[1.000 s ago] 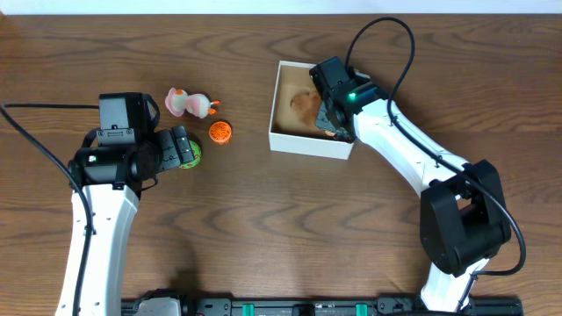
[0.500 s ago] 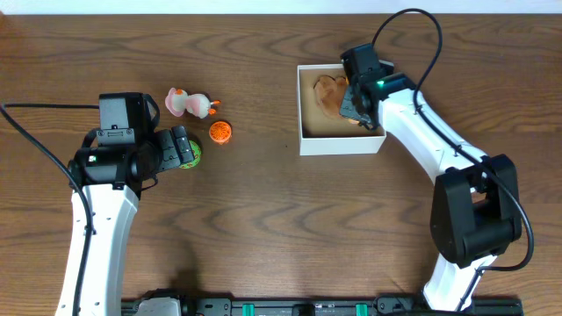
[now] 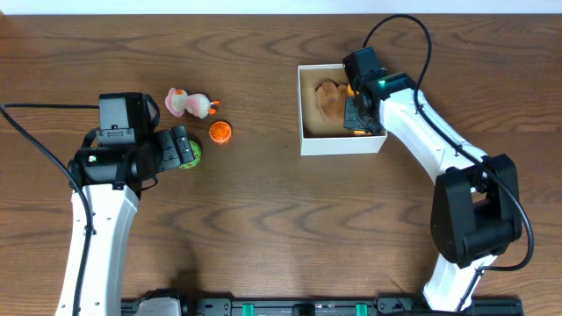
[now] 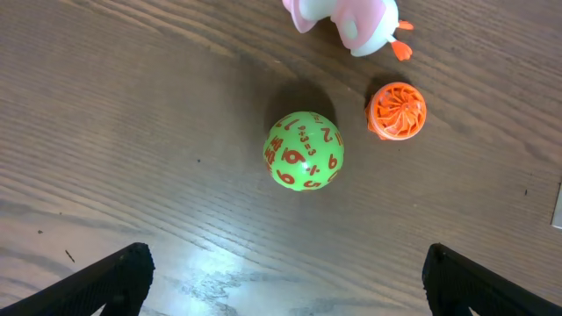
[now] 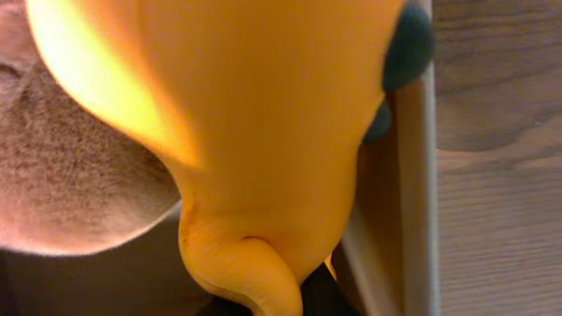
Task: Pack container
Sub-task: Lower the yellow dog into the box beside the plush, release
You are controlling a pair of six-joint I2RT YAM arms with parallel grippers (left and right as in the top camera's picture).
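The container (image 3: pixel 342 146), a white square box with a tan inside, sits at the right of the table. My right gripper (image 3: pixel 360 110) is down inside it by the right wall (image 5: pixel 413 219) and is shut on a yellow toy (image 5: pixel 263 114) that fills the right wrist view. A brown fuzzy toy (image 3: pixel 327 98) lies in the box beside it (image 5: pixel 70 193). My left gripper (image 4: pixel 281 285) is open and empty just short of a green ball with orange numbers (image 4: pixel 304 151), which partly shows past the gripper in the overhead view (image 3: pixel 191 156).
An orange ribbed ball (image 4: pixel 397 111) (image 3: pixel 219 132) and a pink and white duck toy (image 4: pixel 351 22) (image 3: pixel 189 104) lie on the wooden table beyond the green ball. The right arm's cable loops above the box.
The box slid right and turned square with my right gripper inside it, then stopped. The gripper has since shifted slightly toward the box's front right. The left arm has not moved.
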